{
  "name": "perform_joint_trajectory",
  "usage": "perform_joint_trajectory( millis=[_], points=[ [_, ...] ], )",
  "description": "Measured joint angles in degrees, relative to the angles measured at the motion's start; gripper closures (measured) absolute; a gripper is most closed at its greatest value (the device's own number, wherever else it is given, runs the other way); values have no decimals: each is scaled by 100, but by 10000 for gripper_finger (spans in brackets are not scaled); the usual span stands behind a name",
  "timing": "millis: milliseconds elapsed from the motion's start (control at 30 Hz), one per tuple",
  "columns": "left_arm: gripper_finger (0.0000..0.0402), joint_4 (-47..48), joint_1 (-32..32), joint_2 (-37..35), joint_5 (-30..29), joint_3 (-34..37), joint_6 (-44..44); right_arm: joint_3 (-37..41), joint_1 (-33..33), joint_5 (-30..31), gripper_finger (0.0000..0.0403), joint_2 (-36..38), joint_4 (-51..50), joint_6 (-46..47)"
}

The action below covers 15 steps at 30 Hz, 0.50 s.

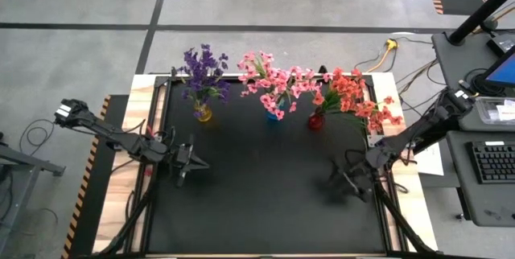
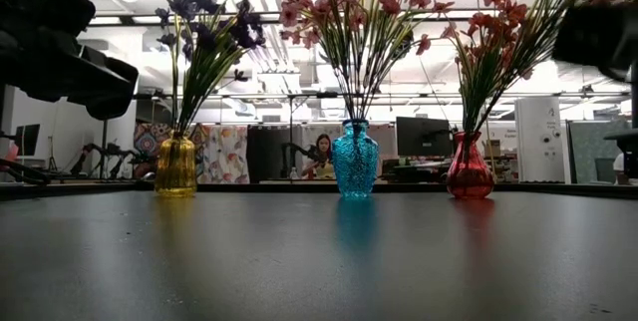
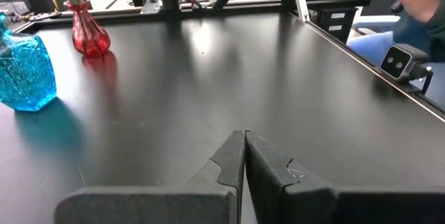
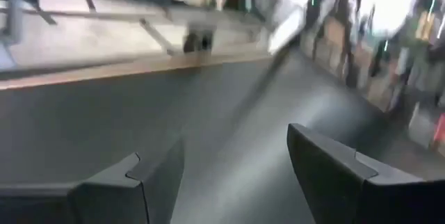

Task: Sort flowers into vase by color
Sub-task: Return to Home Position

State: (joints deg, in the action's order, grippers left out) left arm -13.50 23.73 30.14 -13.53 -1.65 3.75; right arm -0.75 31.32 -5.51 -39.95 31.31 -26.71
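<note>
Three vases stand in a row near the table's far edge. The yellow vase (image 1: 203, 113) (image 2: 175, 165) holds purple flowers (image 1: 204, 69). A blue vase (image 1: 274, 117) (image 2: 355, 159) holds pink flowers (image 1: 273, 80), and the red vase (image 1: 315, 121) (image 2: 469, 167) holds coral-red flowers (image 1: 354, 94). My left gripper (image 1: 201, 162) (image 3: 244, 135) hovers shut over the table's left side, holding nothing. My right gripper (image 1: 336, 180) (image 4: 235, 158) is open and empty over the right side, nearer the near edge than the red vase.
The black mat (image 1: 265, 195) lies bare between the two arms and in front of the vases. A keyboard (image 1: 492, 161) and desk gear sit beyond the table's right edge. A person (image 2: 323, 154) sits in the room behind the table.
</note>
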Motion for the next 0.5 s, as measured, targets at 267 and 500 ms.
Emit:
perform_joint_trajectory(
  millis=[267, 500],
  points=[
    [402, -10, 0, 143, 0, -37, -1, 6, -308, -1198, 165, 946, -1854, -75],
    [402, -13, 0, 266, -1, -37, 0, 8, -561, -1569, 158, 1941, -2227, 664]
  ],
)
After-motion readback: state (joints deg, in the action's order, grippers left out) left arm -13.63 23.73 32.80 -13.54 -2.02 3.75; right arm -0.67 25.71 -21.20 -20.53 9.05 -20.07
